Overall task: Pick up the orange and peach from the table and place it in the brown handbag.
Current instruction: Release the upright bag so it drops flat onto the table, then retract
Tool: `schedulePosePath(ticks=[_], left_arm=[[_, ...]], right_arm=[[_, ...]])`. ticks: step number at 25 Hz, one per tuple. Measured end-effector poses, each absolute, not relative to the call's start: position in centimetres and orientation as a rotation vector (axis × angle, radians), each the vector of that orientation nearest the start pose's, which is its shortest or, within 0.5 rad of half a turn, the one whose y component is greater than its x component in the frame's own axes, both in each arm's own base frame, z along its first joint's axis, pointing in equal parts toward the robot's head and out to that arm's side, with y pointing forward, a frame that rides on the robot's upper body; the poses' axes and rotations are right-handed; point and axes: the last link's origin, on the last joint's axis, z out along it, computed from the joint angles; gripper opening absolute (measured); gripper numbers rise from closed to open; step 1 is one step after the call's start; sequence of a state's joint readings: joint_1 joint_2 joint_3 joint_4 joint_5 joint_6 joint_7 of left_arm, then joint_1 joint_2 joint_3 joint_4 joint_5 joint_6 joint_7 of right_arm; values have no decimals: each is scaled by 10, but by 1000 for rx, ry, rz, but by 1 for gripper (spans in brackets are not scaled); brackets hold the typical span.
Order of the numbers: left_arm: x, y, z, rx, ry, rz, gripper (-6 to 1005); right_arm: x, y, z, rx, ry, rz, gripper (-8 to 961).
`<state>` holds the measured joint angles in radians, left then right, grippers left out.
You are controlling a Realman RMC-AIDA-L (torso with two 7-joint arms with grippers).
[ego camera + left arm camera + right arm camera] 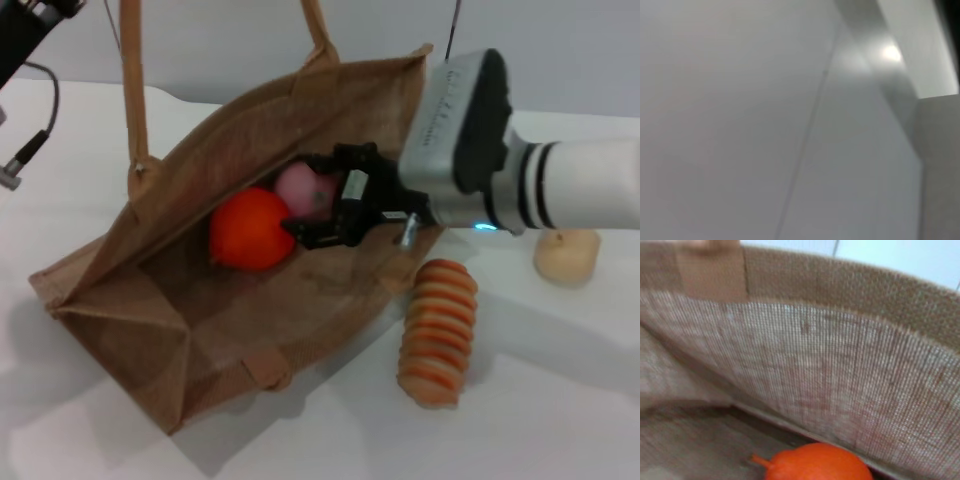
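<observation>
The brown handbag stands upright on the white table, mouth open upward. The orange rests inside it and also shows in the right wrist view against the woven wall. The peach lies inside too, just behind and touching the orange. My right gripper reaches into the bag's mouth, its black fingers spread above and below the peach. Only part of my left arm shows, raised at the far left corner; its gripper is out of view.
A ribbed orange-and-tan oblong item lies on the table just right of the bag. A pale beige round fruit sits under my right forearm. The bag's handles arch upward at the back. The left wrist view shows only a wall.
</observation>
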<state>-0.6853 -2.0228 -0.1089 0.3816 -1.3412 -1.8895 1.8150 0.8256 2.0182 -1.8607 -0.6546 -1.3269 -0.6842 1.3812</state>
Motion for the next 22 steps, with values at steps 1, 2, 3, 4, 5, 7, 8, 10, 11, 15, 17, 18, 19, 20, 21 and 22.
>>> schedulePosePath(ticks=[1,2,3,4,5,7,8,10,11,15,17,18,19,20,21,22], left_arm=[[-231,353,99,-1964,-482,-1700,102],[-233,353,99,-1956,-494,-1689,102],[-236,354,99,-1944,-513,-1673,102],[-238,355,98,-1935,-530,-1660,102],[-240,356,98,-1928,-541,-1650,102],[-245,358,97,-1910,-570,-1623,101],[-248,359,97,-1899,-587,-1607,101],[-252,361,95,-1884,-617,-1580,99],[-254,363,94,-1878,-634,-1564,99],[-262,370,90,-1852,-696,-1499,98],[-266,373,88,-1836,-724,-1470,98],[-268,374,87,-1828,-739,-1457,98],[-270,376,84,-1818,-760,-1436,99],[-273,378,80,-1812,-775,-1413,99],[-274,380,77,-1808,-784,-1392,99],[-276,382,73,-1806,-789,-1360,99]], right_arm=[[133,405,-102,-2748,58,308,863],[136,404,-98,-2745,86,333,863],[140,405,-92,-2735,113,363,863],[144,404,-87,-2728,131,392,862],[149,403,-80,-2721,150,433,862],[156,402,-68,-2703,172,505,862],[160,401,-60,-2690,185,546,862],[170,399,-44,-2661,212,621,863],[175,398,-37,-2648,223,655,863],[192,396,-12,-2576,272,746,863],[201,395,0,-2530,288,787,863],[205,395,5,-2506,293,806,863],[210,395,10,-2475,296,821,862],[216,396,14,-2435,305,834,862],[221,397,18,-2402,312,841,862],[225,397,21,-2374,319,845,862]])
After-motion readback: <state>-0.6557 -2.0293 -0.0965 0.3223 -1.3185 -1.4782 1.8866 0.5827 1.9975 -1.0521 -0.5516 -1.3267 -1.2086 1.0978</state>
